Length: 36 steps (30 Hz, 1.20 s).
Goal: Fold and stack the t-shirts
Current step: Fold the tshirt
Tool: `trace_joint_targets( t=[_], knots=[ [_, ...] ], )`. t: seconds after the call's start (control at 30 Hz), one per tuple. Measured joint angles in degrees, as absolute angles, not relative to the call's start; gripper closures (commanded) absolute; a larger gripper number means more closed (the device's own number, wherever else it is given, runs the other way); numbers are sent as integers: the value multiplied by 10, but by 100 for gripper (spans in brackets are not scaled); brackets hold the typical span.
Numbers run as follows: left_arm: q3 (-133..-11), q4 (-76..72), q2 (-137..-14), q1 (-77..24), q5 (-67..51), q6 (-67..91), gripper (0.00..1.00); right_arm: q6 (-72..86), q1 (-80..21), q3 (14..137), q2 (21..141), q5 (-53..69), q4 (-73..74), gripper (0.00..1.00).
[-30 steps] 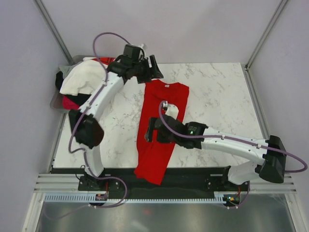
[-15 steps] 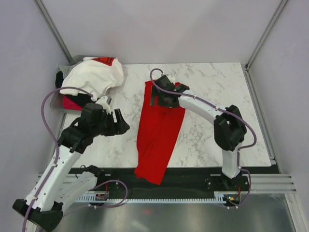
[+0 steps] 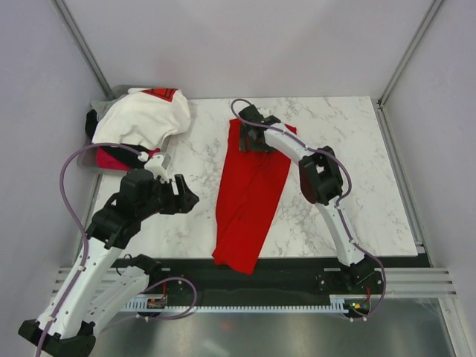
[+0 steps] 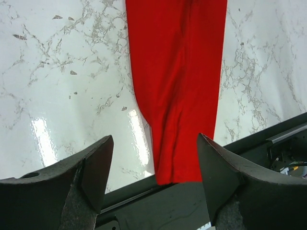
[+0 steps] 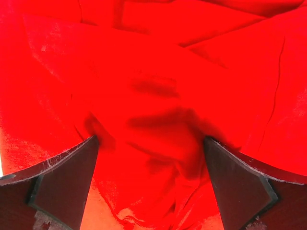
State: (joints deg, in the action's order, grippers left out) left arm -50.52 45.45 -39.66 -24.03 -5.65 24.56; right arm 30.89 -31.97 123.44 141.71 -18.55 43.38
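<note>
Marble bench (image 3: 349, 141), white walls around. Red shirt (image 3: 249, 197) is folded lengthwise into a long strip and lies mid-bench, running from the far side to the near edge, tilted a bit left toward the near end. Its near end hangs over the bench lip onto the black rail (image 3: 297, 266); the left wrist view shows the same thing, with the hem on the rail. Right arm (image 3: 297, 149) is stretched to the far end of the strip with the right jaws over the cloth there. Right jaws are apart: the wrist view has both fingers (image 5: 62, 182) wide, with rumpled red cloth filling the gap. They touch it. Left arm (image 3: 111, 223) is held up on the left. Left jaws are apart with nothing between them, above bare marble just left of the strip's near half, clear of the cloth. The other shirts are heaped at the far-left corner over a grey tray (image 3: 83, 155): white shirt (image 3: 145, 119) on top with its red mark (image 3: 161, 93) showing, black shirt (image 3: 91, 123) at the left edge, and pink shirt (image 3: 111, 158) poking out underneath.
</note>
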Motion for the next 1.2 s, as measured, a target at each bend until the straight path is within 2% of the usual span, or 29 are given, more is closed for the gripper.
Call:
trace_joint_targets(
  t=[0.23,0.4,0.6,0.77,0.83,1.03,1.2],
  knots=[
    [-499,444,-368,-240,-56,245,23,194,-230,1402,1518,-147,413,2],
    [-498,438,-366,-237,-56,245,23,38,-214,1429,1546,-79,338,2],
    [-495,434,-392,-236,-47,245,25,-27,-269,1291,1467,-122,259,2],
    [-493,430,-429,-236,-44,248,26,11,-300,1201,1362,-136,274,2],
    [-485,417,-451,-236,-49,259,27,51,-296,1134,1282,-146,273,2],
    [-416,327,-543,-236,-96,321,30,203,-264,819,958,-163,267,3],
    [-397,249,-631,-249,-125,362,30,299,-281,534,802,-117,251,11]
  ],
)
